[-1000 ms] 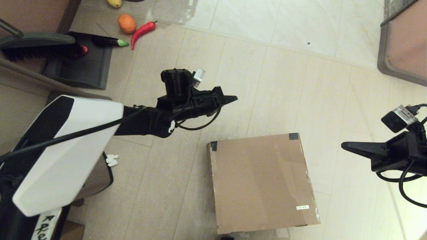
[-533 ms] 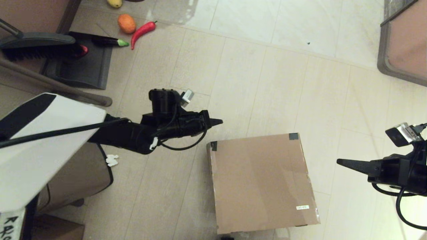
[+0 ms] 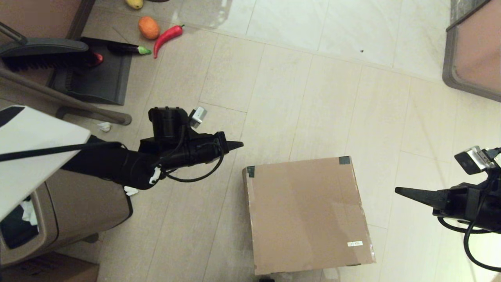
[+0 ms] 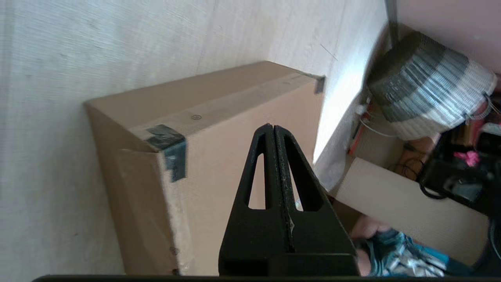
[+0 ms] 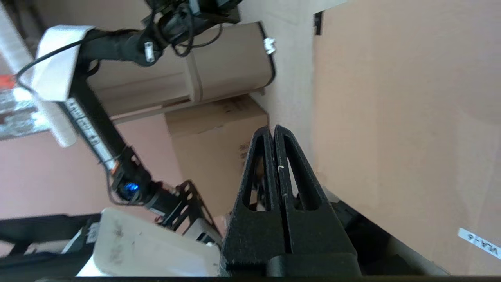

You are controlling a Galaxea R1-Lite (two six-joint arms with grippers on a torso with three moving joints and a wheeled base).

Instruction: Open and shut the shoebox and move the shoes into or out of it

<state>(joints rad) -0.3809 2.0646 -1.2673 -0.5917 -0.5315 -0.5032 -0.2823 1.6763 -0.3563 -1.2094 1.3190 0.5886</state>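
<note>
The brown cardboard shoebox (image 3: 307, 211) lies on the floor with its lid down, black tape on its two far corners and a small white label near the front right. It also fills part of the left wrist view, shoebox (image 4: 219, 141), and the right wrist view, shoebox (image 5: 403, 129). My left gripper (image 3: 239, 144) hangs shut and empty above the floor, just left of the box's far left corner. My right gripper (image 3: 398, 191) is shut and empty, to the right of the box. The shoes are out of view.
A tan trash bin (image 3: 66, 211) with a black liner stands at the left. A dustpan and brush (image 3: 78, 66) lie at the far left, with an orange (image 3: 148, 27), a red chilli (image 3: 167, 36) and an aubergine (image 3: 129, 49) on the floor nearby. A grey-edged panel (image 3: 469, 51) sits at the far right.
My left arm has drawn back toward the left and dropped lower, its gripper now near the box's far left corner. My right gripper shifted slightly downward. The box has not moved.
</note>
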